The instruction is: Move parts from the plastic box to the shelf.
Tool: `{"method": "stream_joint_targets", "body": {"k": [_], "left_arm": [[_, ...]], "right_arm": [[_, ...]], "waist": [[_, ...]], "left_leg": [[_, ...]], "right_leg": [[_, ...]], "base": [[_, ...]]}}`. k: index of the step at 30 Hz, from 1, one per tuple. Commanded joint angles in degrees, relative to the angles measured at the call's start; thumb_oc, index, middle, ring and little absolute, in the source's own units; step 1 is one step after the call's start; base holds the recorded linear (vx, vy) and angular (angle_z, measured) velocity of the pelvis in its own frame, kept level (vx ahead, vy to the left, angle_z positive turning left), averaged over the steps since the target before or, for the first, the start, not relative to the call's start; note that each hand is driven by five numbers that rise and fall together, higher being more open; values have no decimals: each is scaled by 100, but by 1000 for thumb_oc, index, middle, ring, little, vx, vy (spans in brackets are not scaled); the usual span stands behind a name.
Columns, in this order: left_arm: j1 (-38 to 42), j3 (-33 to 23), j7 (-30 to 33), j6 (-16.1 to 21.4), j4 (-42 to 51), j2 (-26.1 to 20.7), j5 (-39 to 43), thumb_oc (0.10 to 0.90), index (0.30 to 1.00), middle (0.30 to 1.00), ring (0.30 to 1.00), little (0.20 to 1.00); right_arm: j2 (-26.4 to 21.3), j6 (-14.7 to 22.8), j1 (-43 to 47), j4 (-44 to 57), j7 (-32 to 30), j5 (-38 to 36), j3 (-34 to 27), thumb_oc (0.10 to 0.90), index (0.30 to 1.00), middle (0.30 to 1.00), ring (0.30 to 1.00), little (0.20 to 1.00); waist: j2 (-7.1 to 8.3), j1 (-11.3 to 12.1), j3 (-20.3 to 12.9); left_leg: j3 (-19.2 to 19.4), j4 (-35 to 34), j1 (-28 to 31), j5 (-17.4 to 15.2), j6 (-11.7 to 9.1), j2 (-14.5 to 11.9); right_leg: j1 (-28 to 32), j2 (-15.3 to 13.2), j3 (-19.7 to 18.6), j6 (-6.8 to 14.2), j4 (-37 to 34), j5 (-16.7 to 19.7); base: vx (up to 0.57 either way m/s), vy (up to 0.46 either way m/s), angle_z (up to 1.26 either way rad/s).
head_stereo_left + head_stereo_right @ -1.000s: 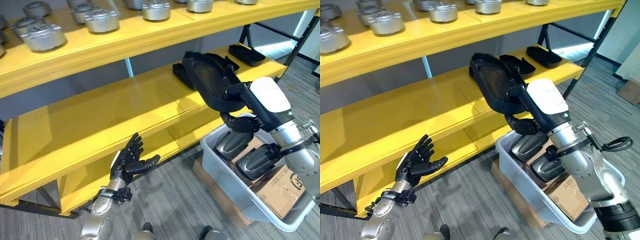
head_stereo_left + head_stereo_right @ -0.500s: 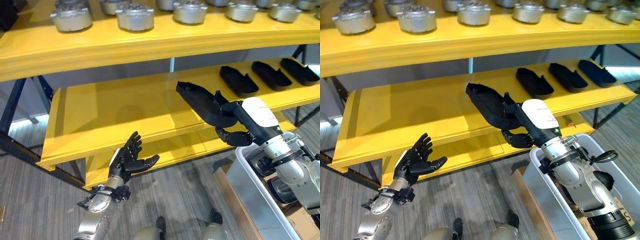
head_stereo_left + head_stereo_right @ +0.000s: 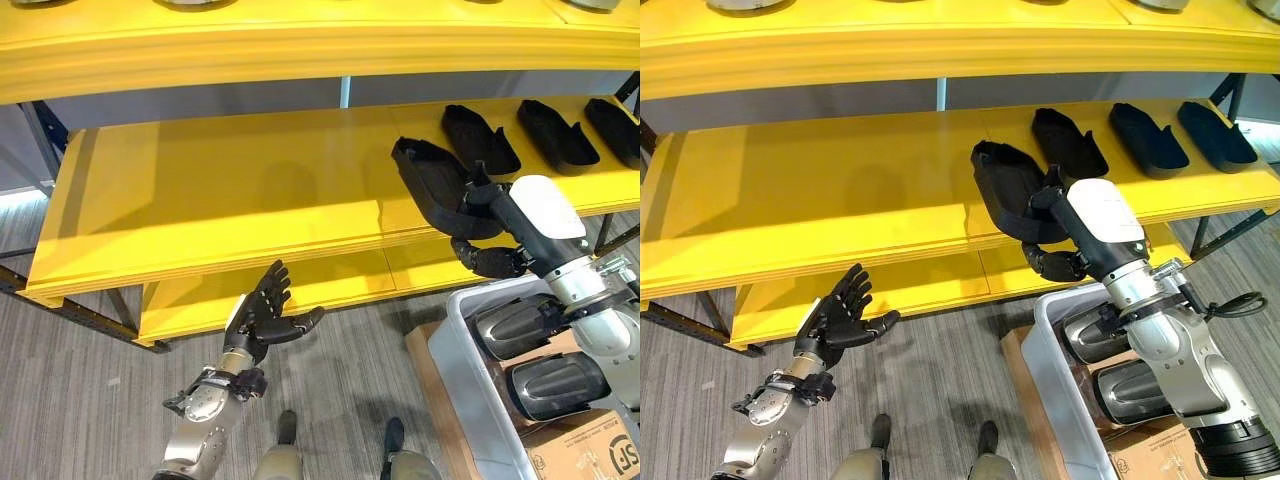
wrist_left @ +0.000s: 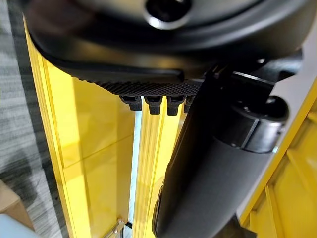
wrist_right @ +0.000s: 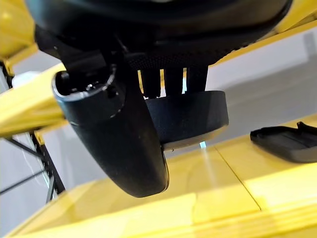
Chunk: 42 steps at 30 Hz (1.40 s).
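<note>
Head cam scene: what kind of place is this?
Probably a factory or warehouse parts-storage area. Signs: a yellow multi-tier shelf holding a row of identical black moulded parts, a grey plastic box of more parts on the floor, and the right hand carrying another part to the shelf.

Bright yellow shelf (image 3: 220, 200), matte black parts (image 3: 480, 135) lying on it, grey-white plastic box (image 3: 470, 400), brown cardboard carton (image 3: 585, 455), grey streaked floor (image 3: 90, 390), dark hands (image 3: 262, 315)
</note>
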<state>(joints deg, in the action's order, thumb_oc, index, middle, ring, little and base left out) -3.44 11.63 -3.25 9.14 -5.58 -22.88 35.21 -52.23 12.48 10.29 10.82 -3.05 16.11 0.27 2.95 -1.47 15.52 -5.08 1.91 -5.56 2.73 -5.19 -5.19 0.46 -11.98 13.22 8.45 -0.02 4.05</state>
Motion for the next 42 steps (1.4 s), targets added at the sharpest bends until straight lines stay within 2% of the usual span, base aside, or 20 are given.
{"method": "stream_joint_targets", "body": {"k": [1,14,19,21,23,25,28,30,37,42], "left_arm": [[132,-59,-178,540,717,-44,18,900,1000,1000,1000,1000],[-56,-93,-113,609,858,-156,125,900,1000,1000,1000,1000],[-91,-117,-83,676,916,-269,194,900,1000,1000,1000,1000],[-68,-137,-57,715,985,-351,270,900,1000,1000,1000,1000],[-59,-140,-44,733,1020,-369,287,900,1000,1000,1000,1000],[-25,-112,24,788,1130,-457,287,900,1000,1000,1000,1000],[-22,-92,61,823,1204,-499,277,900,1000,1000,1000,1000],[-28,-75,95,861,1280,-509,320,900,1000,1000,1000,1000],[-53,-35,179,909,1386,-529,332,900,1000,1000,1000,1000],[19,-2,252,974,1420,-562,369,900,1000,1000,1000,1000]], "right_arm": [[-286,362,1373,245,-478,-452,-24,400,300,300,300,300],[-434,185,3292,-722,-533,-512,1465,400,300,300,300,300],[-579,70,4186,-1387,-593,-622,2121,400,300,300,300,300],[-700,23,4791,-1772,-655,-688,2526,400,300,300,300,300],[-741,6,4978,-1891,-702,-699,2615,400,300,300,300,300],[-731,-50,5395,-2319,-885,-792,2775,400,300,300,300,300],[-794,-71,5732,-2495,-951,-809,2969,400,300,300,300,300],[-834,-97,6167,-2817,-1033,-840,3281,400,300,300,300,300],[-974,-206,6846,-3513,-1063,-818,3959,400,300,300,300,300],[-933,-251,7245,-4092,-1068,-776,4397,400,300,300,300,300]], "waist": [[19,254,-618],[-205,557,-427],[-237,690,-189],[-277,770,31],[-295,796,124],[-346,881,390],[-351,922,522],[-364,971,680],[-428,1034,1024],[-448,1048,1135]], "left_leg": [[370,83,141,-195,-299,-682],[347,-118,61,-21,-317,-675],[285,-17,-192,-3,-301,-655],[236,169,-430,-31,-292,-635],[228,278,-543,-47,-290,-619],[191,647,-865,-149,-277,-566],[179,826,-1032,-217,-272,-543],[161,1017,-1237,-293,-250,-499],[127,1432,-1658,-436,-204,-364],[123,1552,-1798,-486,-186,-308]], "right_leg": [[-351,-426,53,-4,809,-365],[-514,-431,123,-82,920,-405],[-820,-476,101,-109,1109,-404],[-1076,-520,81,-115,1321,-440],[-1185,-544,57,-117,1419,-448],[-1510,-618,-23,-101,1724,-479],[-1686,-657,-42,-98,1893,-497],[-1926,-704,-122,-93,2078,-524],[-2305,-832,-248,-120,2460,-635],[-2483,-854,-334,-132,2540,-650]], "base": [[17,-87,4],[-6,-23,4],[-70,-11,8],[-127,-4,5],[-97,17,0],[-109,23,4],[-46,4,8],[-39,4,5],[-5,-1,2],[-1,6,3]]}}
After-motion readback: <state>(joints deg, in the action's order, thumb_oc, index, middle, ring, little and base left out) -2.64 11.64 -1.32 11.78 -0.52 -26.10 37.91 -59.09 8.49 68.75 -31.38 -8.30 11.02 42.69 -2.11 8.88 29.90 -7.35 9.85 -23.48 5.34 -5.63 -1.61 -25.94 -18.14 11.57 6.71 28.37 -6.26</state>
